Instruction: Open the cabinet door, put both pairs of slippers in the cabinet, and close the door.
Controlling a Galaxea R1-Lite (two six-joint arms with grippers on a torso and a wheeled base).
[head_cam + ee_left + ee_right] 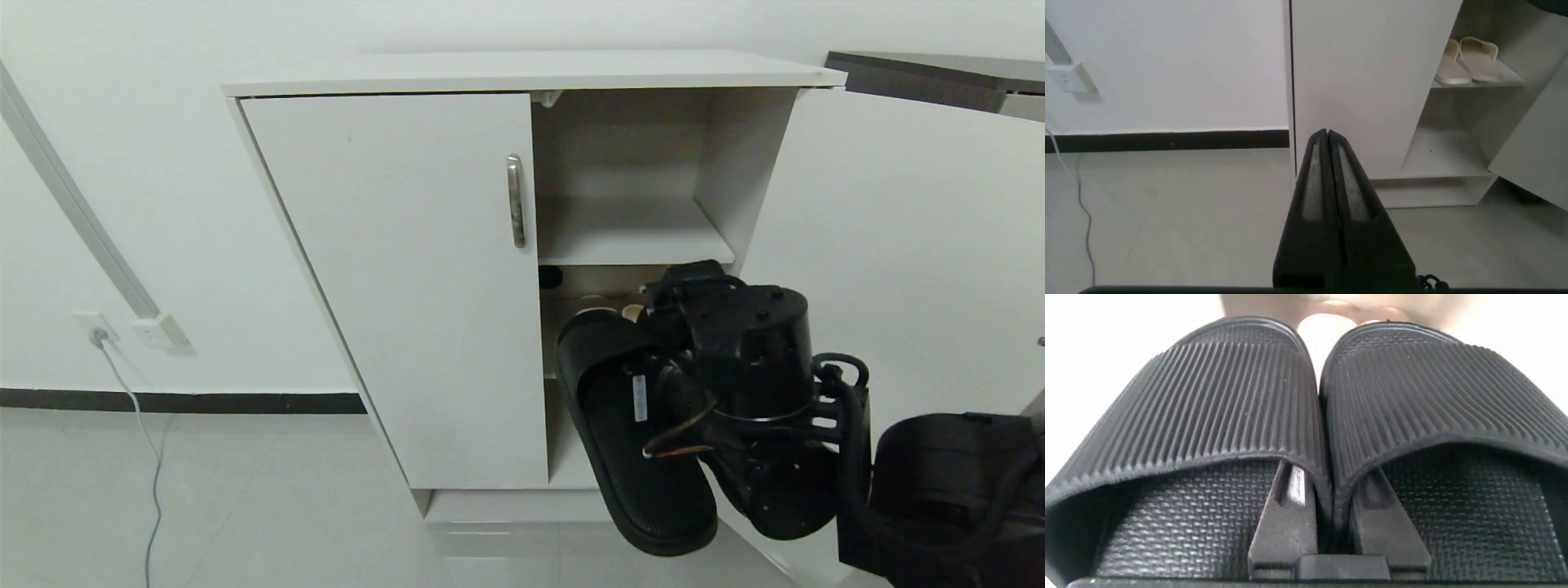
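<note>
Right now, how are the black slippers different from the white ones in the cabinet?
Colour: the black slippers are dark, the white slippers are pale cream.
Place: the black slippers hang in the right gripper before the open cabinet; the white slippers sit on a shelf inside it.
Pose: the black slippers tilt steeply, heels down; the white slippers lie flat.
Both are pairs, side by side.

No legible text or signs.
</note>
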